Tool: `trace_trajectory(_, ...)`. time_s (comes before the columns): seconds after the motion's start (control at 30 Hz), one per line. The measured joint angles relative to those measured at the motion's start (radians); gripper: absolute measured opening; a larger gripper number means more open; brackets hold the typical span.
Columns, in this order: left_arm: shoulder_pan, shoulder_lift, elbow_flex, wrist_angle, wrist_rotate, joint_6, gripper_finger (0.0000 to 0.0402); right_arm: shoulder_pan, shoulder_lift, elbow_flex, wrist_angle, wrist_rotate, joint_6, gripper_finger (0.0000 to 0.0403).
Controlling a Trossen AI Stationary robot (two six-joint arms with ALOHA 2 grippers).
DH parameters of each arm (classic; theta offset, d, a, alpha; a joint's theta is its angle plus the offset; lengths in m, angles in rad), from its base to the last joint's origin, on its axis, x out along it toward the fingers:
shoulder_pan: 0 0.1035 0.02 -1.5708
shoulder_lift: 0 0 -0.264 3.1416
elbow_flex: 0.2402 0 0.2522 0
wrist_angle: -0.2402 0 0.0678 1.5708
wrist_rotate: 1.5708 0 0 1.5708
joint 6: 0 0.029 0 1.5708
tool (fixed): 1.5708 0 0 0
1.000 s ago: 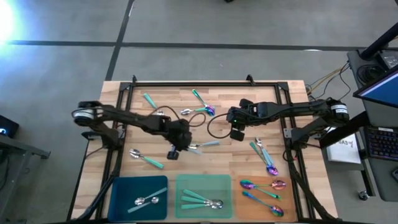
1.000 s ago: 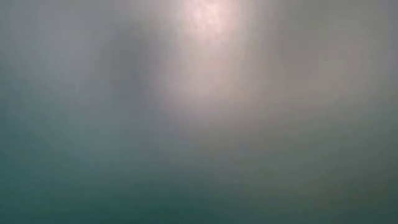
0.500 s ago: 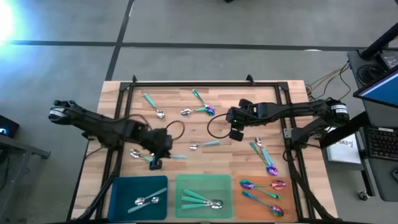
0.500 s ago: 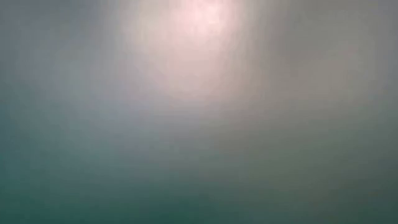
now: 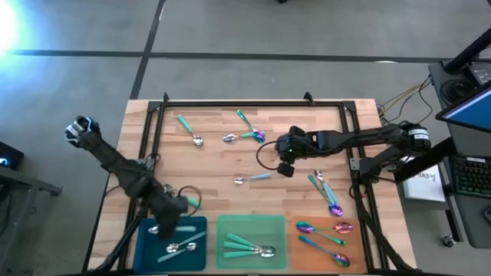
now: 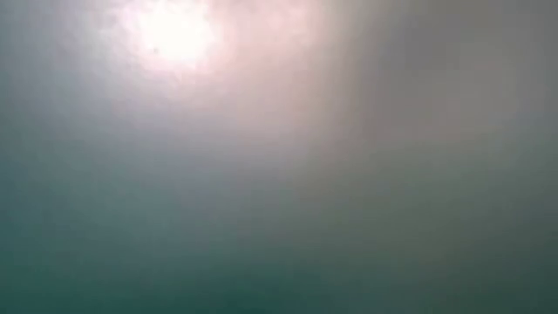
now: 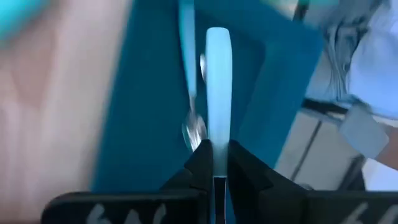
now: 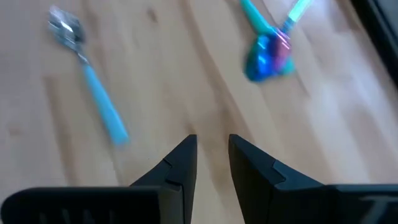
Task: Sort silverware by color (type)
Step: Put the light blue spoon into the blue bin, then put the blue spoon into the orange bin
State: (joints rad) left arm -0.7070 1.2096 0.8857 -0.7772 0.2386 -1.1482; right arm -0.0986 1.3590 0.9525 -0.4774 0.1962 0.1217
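Note:
My left gripper (image 5: 158, 227) hangs over the blue tray (image 5: 146, 247) at the table's near left, shut on a pale blue-handled spoon (image 7: 217, 81). Two more spoons (image 5: 181, 247) lie in that tray. Teal-handled spoons (image 5: 249, 246) lie in the green tray and iridescent ones (image 5: 326, 233) in the orange tray. My right gripper (image 5: 285, 165), (image 8: 211, 158) is open over bare wood at mid-table. It touches nothing and stands just far of a loose pale blue spoon (image 5: 253, 178), (image 8: 93, 93). The low view shows only haze. My left gripper pinches the pale blue spoon between its two fingers (image 7: 200, 163) at the handle's end by the thin silver neck (image 7: 217, 148). The handle sticks out beyond the fingertips, lifted clear above the blue tray. The bowl end is hidden behind the fingers.
A teal spoon (image 5: 189, 129) lies at the far left. A teal and iridescent cluster (image 5: 247, 133), (image 8: 267, 53) lies at far centre, and mixed spoons (image 5: 326, 192) lie at the right. A black frame (image 5: 253, 103) rims the table. A cable loop (image 5: 267, 156) hangs beside the right gripper.
My left gripper has swept from mid-table, beside the loose pale blue spoon, toward the near left edge and now hangs over the blue tray. The spoon that lay near left of centre no longer shows there. My right gripper has shifted slightly toward the near edge.

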Motion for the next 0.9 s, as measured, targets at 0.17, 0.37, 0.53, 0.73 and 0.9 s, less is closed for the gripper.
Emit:
trace_trajectory(0.17, -0.095, 0.0, -0.003, 0.001, -0.019, -0.137, 0.0021, 0.0, 0.005, -0.04, 0.133, -0.04, -0.007, 0.0082)
trace_trajectory(0.37, -0.106, 0.01, -0.017, -0.005, -0.029, -0.229, 0.0038, 0.0, 0.036, -0.042, 0.146, -0.041, 0.01, 0.0082)
trace_trajectory(0.53, -0.107, 0.024, -0.018, -0.005, -0.023, -0.253, 0.0046, 0.0, 0.078, -0.042, 0.149, -0.043, 0.016, 0.0082)
trace_trajectory(0.73, -0.108, 0.044, -0.018, -0.002, 0.042, -0.238, 0.0057, 0.0, 0.116, -0.042, 0.172, -0.043, 0.027, 0.0082)
trace_trajectory(0.9, -0.108, 0.048, -0.019, -0.004, -0.011, -0.164, 0.0061, 0.0, 0.11, -0.042, 0.169, -0.043, 0.031, 0.0082)
